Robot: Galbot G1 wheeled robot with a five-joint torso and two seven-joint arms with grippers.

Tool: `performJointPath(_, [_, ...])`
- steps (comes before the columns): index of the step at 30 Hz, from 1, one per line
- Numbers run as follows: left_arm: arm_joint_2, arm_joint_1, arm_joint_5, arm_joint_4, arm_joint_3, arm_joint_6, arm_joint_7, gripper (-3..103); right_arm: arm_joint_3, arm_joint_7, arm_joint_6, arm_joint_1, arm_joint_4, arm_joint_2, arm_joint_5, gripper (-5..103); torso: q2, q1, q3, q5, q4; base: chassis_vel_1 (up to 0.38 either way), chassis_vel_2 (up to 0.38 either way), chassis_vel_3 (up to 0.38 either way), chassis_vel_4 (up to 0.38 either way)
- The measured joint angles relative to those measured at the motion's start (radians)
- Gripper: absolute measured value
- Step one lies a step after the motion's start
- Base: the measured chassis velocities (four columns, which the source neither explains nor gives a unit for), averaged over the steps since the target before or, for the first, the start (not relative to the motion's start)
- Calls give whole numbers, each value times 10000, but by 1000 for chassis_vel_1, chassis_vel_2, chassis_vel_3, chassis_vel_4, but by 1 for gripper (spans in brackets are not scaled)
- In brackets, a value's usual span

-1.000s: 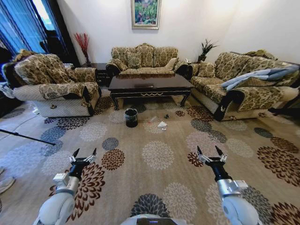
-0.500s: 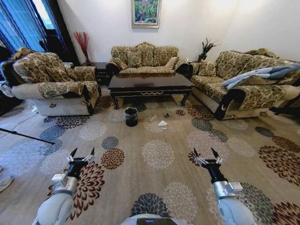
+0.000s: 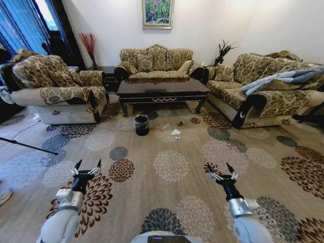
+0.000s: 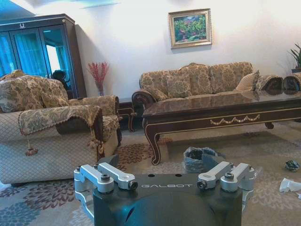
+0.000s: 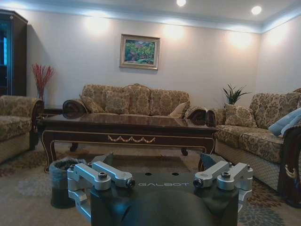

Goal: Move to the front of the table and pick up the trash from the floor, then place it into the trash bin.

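The table (image 3: 162, 93) of dark glossy wood stands across the carpet, in front of the back sofa. Before it on the floor sits the black trash bin (image 3: 142, 125) with a clear liner. The trash lies to its right: a white paper piece (image 3: 175, 134), a small dark wad (image 3: 180, 123) and a faint clear bottle (image 3: 164, 127). My left gripper (image 3: 88, 163) and right gripper (image 3: 218, 166) hang open and empty over the carpet, well short of the trash. The left wrist view has the bin (image 4: 200, 159), paper (image 4: 290, 184) and wad (image 4: 291, 165) ahead; the right wrist view has the table (image 5: 127, 129) and bin (image 5: 61, 181).
Patterned sofas flank the table: an armchair (image 3: 55, 91) on the left, a long sofa (image 3: 263, 93) on the right, another sofa (image 3: 154, 63) behind. A thin dark rod (image 3: 28, 147) lies on the floor at the left. Open flowered carpet (image 3: 169, 164) stretches between me and the trash.
The whole picture has shifted slightly, so the camera has moved. My right gripper now sits a little farther left and lower in the head view; the left gripper has hardly moved.
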Motion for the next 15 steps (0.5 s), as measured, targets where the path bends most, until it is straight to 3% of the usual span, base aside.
performJointPath(15, [-243,21,110,-70,141,41,1,100,-234,-142,136,69,-321,162,-151,100,-631,-270,-363,0,2,0,0,0,0])
